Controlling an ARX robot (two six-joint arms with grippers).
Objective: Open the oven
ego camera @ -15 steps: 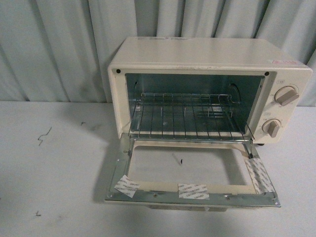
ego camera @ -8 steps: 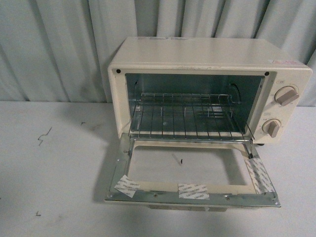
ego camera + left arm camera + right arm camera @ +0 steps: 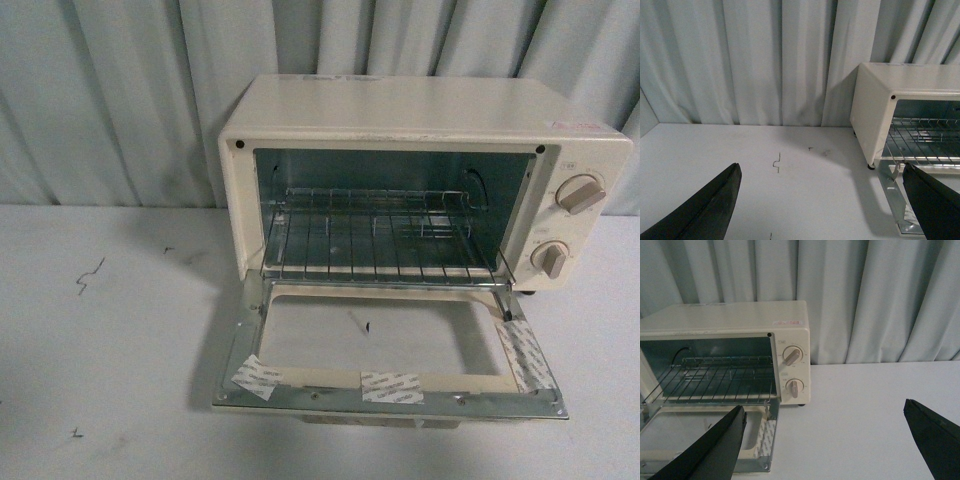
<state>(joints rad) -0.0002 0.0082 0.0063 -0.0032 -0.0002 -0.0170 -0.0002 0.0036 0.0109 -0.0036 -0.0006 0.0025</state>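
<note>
Nothing has shifted over the last second: the oven point(image 3: 425, 180) sits at the table's point(image 3: 110, 330) 1 o'clock, its door point(image 3: 390, 385) folded flat toward me, rack point(image 3: 385, 235) bare. Both my left pincer point(image 3: 822, 200) and right pincer point(image 3: 825, 440) stay spread wide, holding nothing. I judge the opening finished.

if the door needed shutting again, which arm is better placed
Right, marginally. Both grippers are open and clear of the oven, but the right gripper sees more of the lowered door, though both grippers sit off to the oven's sides.
</note>
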